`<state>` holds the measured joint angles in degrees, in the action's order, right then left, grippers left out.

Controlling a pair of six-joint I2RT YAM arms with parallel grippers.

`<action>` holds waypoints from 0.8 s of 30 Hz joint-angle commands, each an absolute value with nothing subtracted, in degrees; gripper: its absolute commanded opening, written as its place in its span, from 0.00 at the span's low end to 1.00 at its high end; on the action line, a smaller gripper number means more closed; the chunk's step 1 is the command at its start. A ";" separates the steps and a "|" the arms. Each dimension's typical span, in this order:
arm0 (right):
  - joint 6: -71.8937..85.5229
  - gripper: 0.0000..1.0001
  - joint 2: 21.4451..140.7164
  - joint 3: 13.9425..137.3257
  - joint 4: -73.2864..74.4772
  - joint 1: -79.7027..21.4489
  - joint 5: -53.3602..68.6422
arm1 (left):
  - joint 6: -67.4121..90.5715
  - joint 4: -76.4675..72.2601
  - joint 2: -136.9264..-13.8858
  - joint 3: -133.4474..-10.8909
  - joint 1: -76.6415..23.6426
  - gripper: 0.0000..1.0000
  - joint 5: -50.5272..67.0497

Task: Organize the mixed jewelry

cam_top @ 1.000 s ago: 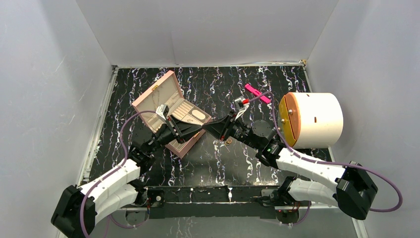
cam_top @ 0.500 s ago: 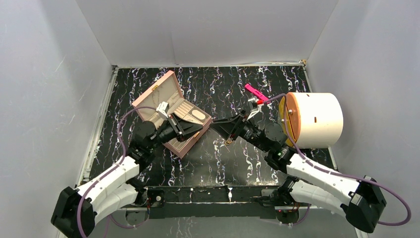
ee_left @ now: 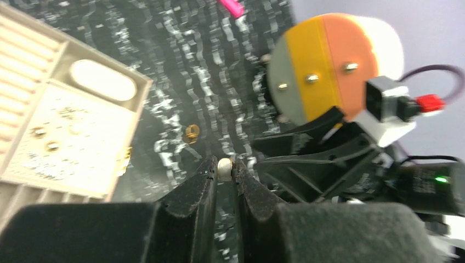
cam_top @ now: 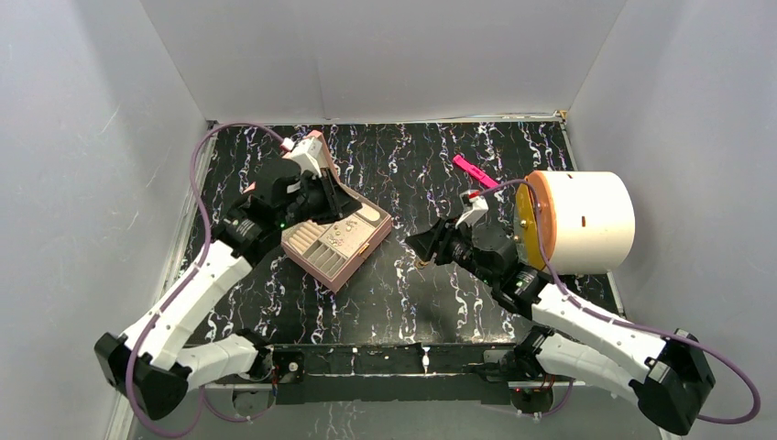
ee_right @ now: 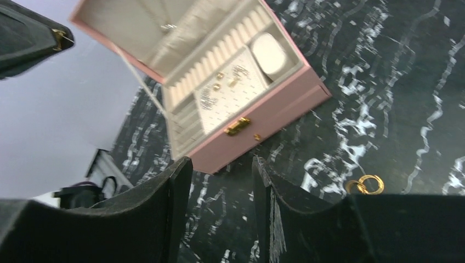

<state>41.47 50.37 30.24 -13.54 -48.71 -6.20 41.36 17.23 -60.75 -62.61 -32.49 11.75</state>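
Observation:
My left gripper [ee_left: 224, 164] is shut on a tiny pale stud [ee_left: 224, 169] pinched at its fingertips. In the top view it [cam_top: 344, 206] hovers over the open pink box [cam_top: 353, 257]. The box's cream tray [ee_left: 82, 137] holds small gold studs [ee_left: 52, 146]. A gold ring [ee_left: 191, 131] lies on the black marbled table between the box and my right arm. My right gripper [ee_right: 220, 161] is open with nothing between its fingers, well above the table [cam_top: 420, 246]. Linked gold rings [ee_right: 364, 184] lie just beside its right finger.
A white cylinder with an orange-and-yellow face [cam_top: 577, 220] lies on its side at the right. A bright pink bar [cam_top: 476, 171] sits behind it on the table. The box's lid [cam_top: 291, 179] stands up behind the tray, gold clasp [ee_right: 237, 126] at the front. White walls enclose the table.
My right gripper opened and drew back to the right from the meeting point. My left arm rose and swung back over the box, still pinching the pale stud.

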 commanded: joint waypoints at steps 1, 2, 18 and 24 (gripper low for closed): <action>37.38 0.53 52.78 33.12 -8.58 -48.32 -8.90 | 28.85 29.93 -65.40 -68.05 -32.65 0.11 4.64; 36.90 0.52 53.37 33.13 -8.53 -48.27 -8.59 | 27.82 30.73 -66.60 -68.71 -32.61 0.11 3.91; 30.99 0.49 65.33 32.78 -12.57 -48.24 -4.75 | 17.11 38.33 -84.79 -75.58 -32.70 0.11 2.18; 30.72 0.48 67.84 32.23 -14.16 -48.25 -4.70 | 15.14 42.11 -89.85 -77.96 -32.65 0.11 -0.66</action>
